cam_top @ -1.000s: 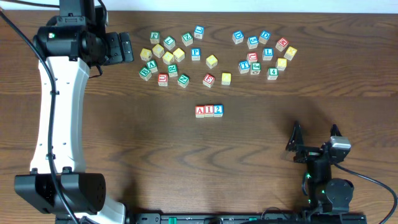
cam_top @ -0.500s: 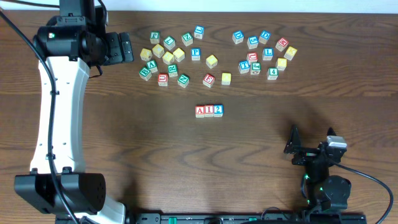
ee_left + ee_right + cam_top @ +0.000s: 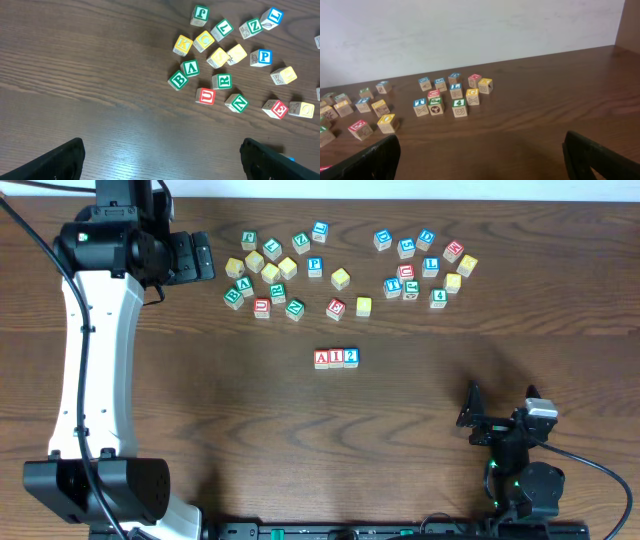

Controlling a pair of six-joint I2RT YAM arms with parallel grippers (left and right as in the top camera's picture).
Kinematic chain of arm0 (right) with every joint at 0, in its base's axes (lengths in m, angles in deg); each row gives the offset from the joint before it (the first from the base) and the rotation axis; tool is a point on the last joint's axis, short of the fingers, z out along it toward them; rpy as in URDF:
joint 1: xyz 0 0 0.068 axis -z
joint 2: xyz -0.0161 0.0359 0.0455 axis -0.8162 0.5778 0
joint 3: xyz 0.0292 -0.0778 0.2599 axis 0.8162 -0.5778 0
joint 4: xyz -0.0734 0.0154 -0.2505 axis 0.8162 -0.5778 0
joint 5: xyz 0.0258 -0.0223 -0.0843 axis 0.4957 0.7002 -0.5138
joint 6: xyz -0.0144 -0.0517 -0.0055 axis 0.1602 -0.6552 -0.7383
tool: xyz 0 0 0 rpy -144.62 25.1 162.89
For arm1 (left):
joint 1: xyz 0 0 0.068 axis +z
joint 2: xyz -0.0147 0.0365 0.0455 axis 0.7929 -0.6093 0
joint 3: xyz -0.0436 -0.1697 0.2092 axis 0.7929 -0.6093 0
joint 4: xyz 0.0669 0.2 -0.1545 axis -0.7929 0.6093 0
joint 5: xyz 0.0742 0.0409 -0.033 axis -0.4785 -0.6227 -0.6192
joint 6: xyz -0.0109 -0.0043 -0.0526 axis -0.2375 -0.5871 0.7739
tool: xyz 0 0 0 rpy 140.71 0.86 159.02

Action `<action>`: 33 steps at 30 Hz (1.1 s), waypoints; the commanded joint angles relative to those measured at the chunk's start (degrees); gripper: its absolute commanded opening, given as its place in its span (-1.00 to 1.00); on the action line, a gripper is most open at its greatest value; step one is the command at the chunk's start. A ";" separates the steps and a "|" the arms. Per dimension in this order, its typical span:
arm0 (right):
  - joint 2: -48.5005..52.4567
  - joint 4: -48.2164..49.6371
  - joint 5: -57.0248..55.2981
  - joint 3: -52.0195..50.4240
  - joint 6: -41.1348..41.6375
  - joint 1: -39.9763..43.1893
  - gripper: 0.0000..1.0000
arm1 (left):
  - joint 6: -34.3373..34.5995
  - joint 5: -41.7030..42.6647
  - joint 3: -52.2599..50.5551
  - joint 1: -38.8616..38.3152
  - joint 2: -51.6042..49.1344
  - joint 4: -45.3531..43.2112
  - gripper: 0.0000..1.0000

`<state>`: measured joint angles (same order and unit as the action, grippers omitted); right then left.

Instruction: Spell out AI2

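Three wooden cubes stand side by side in a row at mid-table: red A (image 3: 321, 359), red I (image 3: 336, 358), blue 2 (image 3: 350, 357), reading AI2. My left gripper (image 3: 199, 257) hovers at the back left, beside the loose cubes. It is open over bare wood (image 3: 160, 167). My right gripper (image 3: 500, 408) rests near the front right, well away from the row. It is open too, with nothing between its fingers (image 3: 482, 162). A bit of the row shows at the edge of both wrist views.
Two scatters of letter cubes lie along the back: a left group (image 3: 275, 272) with a green A cube (image 3: 190, 67) and a blue P cube (image 3: 261, 57), and a right group (image 3: 420, 265) that shows in the right wrist view (image 3: 452, 97). A pale wall (image 3: 470, 30) rises behind the table.
The right gripper moved slightly and then stopped. The left arm and the cubes have not moved.
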<state>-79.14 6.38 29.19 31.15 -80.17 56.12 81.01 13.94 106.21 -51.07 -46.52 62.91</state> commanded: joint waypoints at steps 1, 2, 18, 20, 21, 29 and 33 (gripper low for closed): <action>-0.37 -0.17 0.11 -0.11 -0.81 0.52 0.98 | 0.50 -0.09 -0.02 0.13 -0.17 0.22 0.95; -0.37 -0.17 0.11 -0.11 -0.81 0.52 0.98 | 0.48 -0.11 -0.02 0.15 -0.17 0.22 0.95; -0.37 -0.17 0.11 -0.11 -0.81 0.52 0.98 | 0.50 -0.11 -0.02 0.15 -0.17 0.22 0.95; -0.37 -0.17 0.11 -0.11 -0.81 0.52 0.98 | 0.50 -0.11 -0.02 0.15 -0.17 0.22 0.95; -0.37 -0.17 0.11 -0.11 -0.81 0.52 0.99 | 0.50 -0.09 -0.02 0.15 -0.17 0.22 0.95; -0.37 -0.17 0.11 -0.11 -0.81 0.52 0.98 | 0.48 -0.11 -0.02 0.13 1.05 0.24 0.95; -0.37 -0.17 0.11 -0.11 -0.81 0.52 0.99 | 0.48 -0.11 -0.02 0.13 4.15 1.14 0.96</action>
<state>-79.14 6.38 29.16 31.13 -80.17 56.12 81.01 13.94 106.21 -51.07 -46.17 63.04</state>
